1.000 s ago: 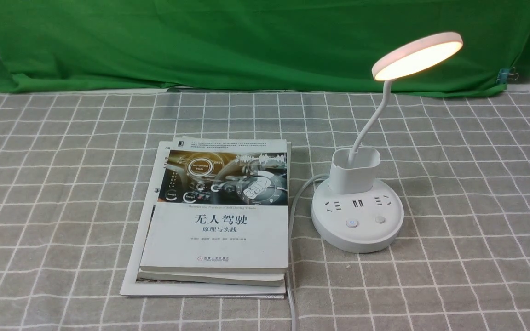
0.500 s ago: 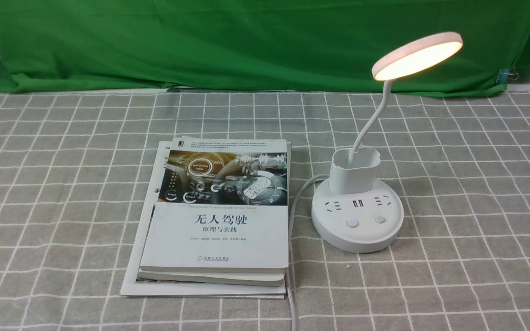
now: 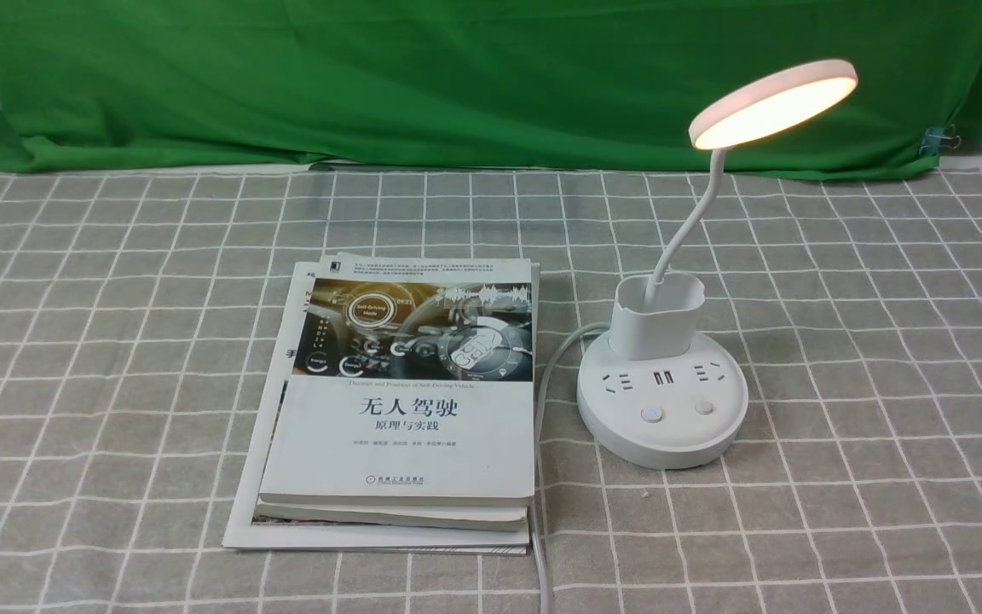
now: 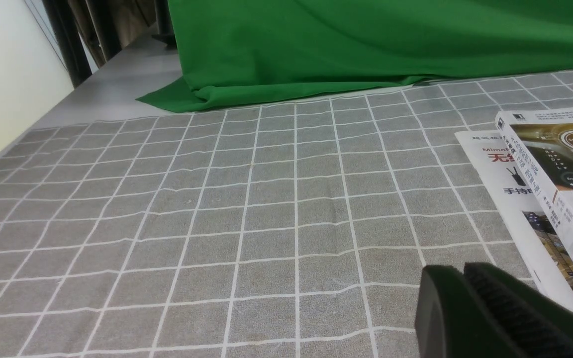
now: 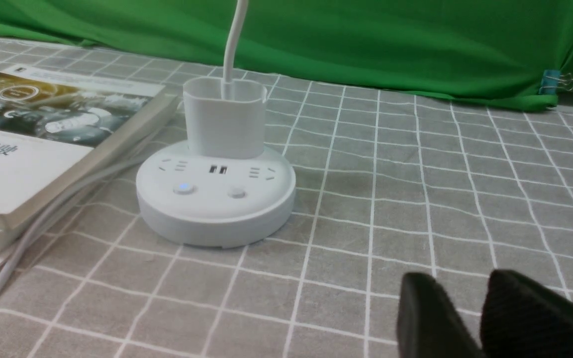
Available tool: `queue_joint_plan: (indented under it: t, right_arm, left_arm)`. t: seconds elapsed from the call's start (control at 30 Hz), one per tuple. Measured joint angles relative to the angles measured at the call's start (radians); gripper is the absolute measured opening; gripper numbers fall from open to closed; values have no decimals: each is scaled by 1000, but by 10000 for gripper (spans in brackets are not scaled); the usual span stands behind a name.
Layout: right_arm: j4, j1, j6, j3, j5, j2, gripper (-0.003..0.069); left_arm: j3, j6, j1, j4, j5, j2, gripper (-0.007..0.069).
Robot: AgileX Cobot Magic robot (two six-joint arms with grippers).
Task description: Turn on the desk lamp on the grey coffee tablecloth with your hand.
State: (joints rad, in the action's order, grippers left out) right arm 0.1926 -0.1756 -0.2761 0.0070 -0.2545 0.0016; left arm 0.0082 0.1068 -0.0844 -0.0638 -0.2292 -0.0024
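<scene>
Front view: desk lamp stands on the grey coffee tablecloth, right of centre, its disc head lit with a warm glow and tilted toward the camera. The thin neck rises out of the pen-holder cup, which sits at the rear of the round base; two buttons sit on the base's near side, below the sockets. A white cord runs from the base down along the right edge of a stack of books, which lies just beside the lamp on its left. Green backdrop cloth hangs behind the surface. Neither arm appears in this view. Left wrist view: left claw shows only as dark fingertips set almost together, holding nothing, above bare gridded cloth, with the books near it. Right wrist view: right claw shows two dark fingertips with a narrow gap between them, empty, well above the cloth and apart from the lamp base. The left-hand button on that base shows a faint blue light. A blue clip is on the green cloth's edge.
</scene>
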Motion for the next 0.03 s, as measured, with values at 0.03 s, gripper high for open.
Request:
queue_joint_plan:
  t: [0.03]
  right_arm:
    - [0,0,0,0,0,0,234]
  left_arm:
    - [0,0,0,0,0,0,19]
